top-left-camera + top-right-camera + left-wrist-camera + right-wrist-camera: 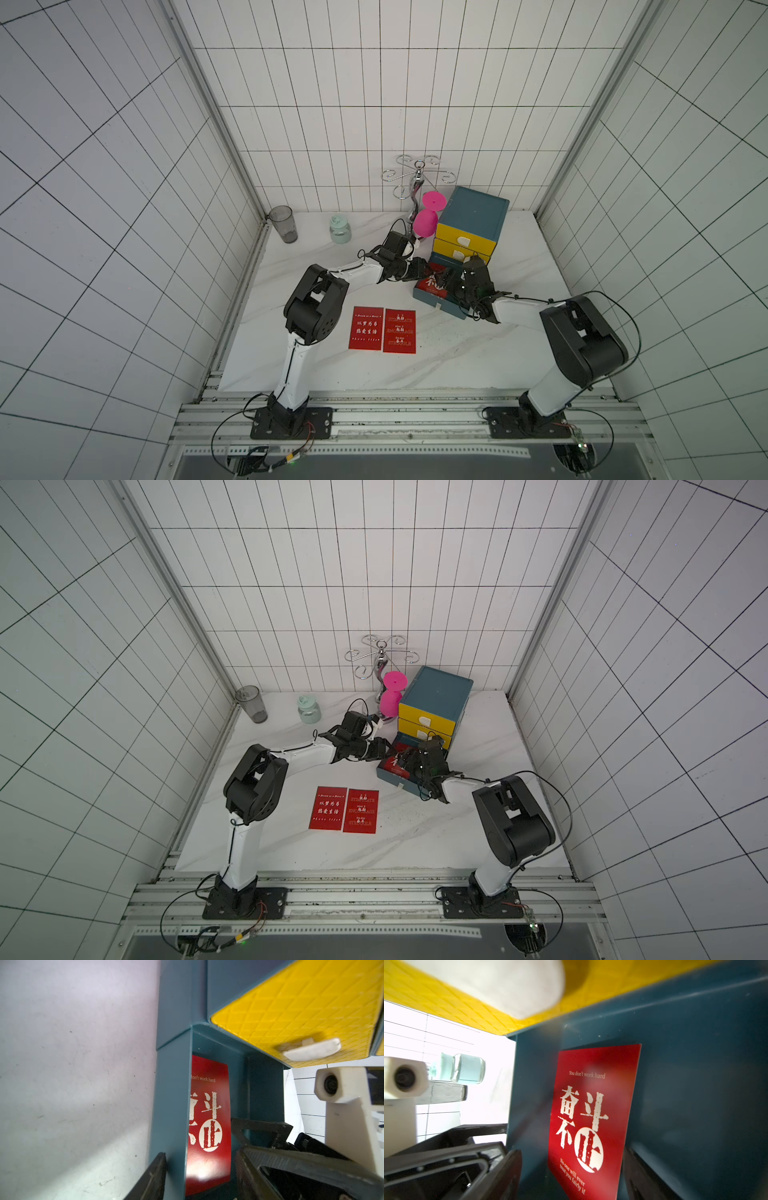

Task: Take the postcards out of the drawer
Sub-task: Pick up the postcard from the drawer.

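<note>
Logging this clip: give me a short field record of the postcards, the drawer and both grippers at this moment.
out of drawer: left postcard and right postcard, flat, side by side on the table
still inside: third postcard
drawer: bottom one, pulled out
yellow drawers: shut
left gripper: open, straddling the drawer's side wall
right gripper: open, inside the drawer, a finger on either side of the third postcard
task: one card left to remove
</note>
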Motion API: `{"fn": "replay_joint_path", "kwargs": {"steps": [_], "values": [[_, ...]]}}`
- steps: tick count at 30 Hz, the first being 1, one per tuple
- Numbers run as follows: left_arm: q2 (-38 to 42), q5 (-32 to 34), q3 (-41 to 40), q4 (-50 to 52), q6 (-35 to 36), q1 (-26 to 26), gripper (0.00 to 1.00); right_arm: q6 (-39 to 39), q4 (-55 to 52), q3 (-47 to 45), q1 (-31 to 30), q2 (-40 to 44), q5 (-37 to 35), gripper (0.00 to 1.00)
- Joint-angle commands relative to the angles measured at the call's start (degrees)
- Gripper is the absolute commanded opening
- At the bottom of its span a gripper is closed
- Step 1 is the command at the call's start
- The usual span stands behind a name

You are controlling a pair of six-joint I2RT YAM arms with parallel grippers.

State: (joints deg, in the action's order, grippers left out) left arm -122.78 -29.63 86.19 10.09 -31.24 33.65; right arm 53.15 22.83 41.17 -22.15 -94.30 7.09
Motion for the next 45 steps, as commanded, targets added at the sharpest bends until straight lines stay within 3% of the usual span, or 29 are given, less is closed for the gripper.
{"fn": "replay_joint_path", "kwargs": {"steps": [1, 15, 30, 45], "values": [[-1.4, -0.38, 1.77, -1.24, 0.07, 0.69, 0.53, 0.51, 2.74, -1.93, 0.92, 2.09, 0.8, 0.78], [-1.72, -0.28, 2.22, -1.38, -0.57, 0.74, 0.53, 2.83, 6.26, -4.0, 2.38, 3.47, 1.3, 0.74], [-1.55, -0.44, 2.91, -2.18, -1.91, 0.75, 0.53, 5.25, 7.99, -3.78, 2.99, -2.17, 2.93, 0.51], [0.38, 0.08, 2.75, -2.53, -2.64, 0.62, 0.53, 4.53, 6.34, -4.02, 3.6, 1.68, 2.31, 0.02]]}}
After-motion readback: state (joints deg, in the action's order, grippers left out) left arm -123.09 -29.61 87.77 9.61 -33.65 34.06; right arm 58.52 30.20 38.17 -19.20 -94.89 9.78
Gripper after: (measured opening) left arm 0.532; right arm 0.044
